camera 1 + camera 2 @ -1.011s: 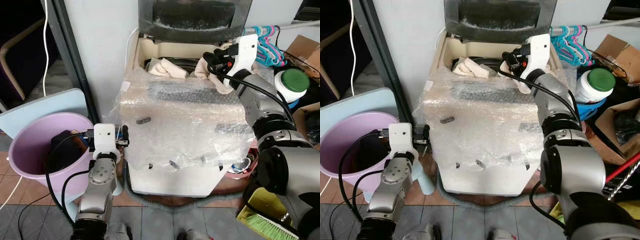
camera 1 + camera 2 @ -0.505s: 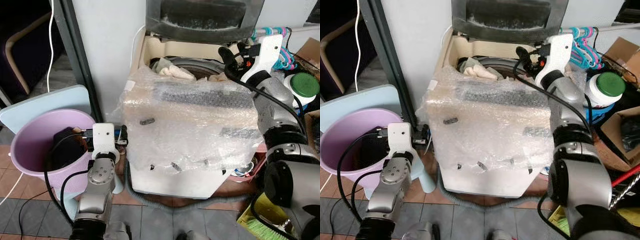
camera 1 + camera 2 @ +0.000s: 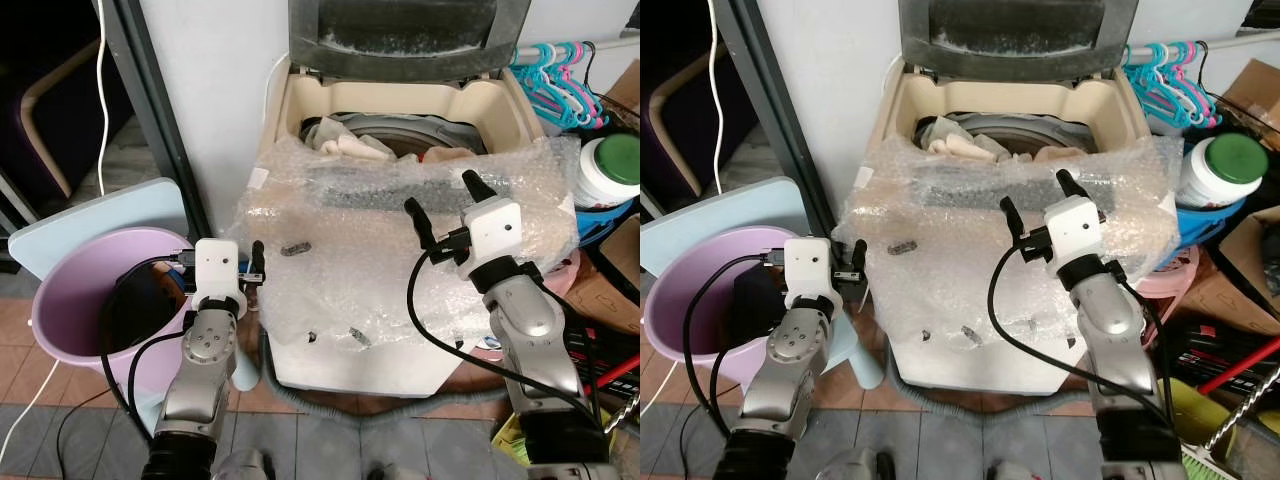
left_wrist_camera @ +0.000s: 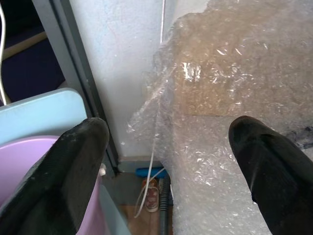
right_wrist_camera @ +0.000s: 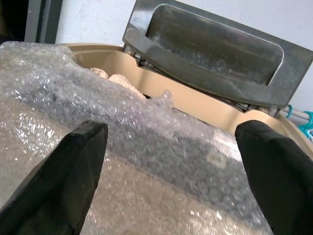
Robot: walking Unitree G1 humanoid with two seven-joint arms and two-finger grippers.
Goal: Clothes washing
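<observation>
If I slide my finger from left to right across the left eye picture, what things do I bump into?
Purple bucket → left gripper → bubble-wrapped washing machine → right gripper → green-lidded jar.

The right hand (image 3: pixel 442 204) has pulled back from the washing machine's tub (image 3: pixel 400 135) and now hovers empty, fingers apart, over the bubble wrap (image 3: pixel 340 270) on the front. The beige cloth (image 3: pixel 352 147) it held a second ago lies inside the tub.

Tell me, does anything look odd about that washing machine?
Yes: bubble wrap still covers the washing machine's front and top panel, though cream cloths already lie inside the drum.
</observation>
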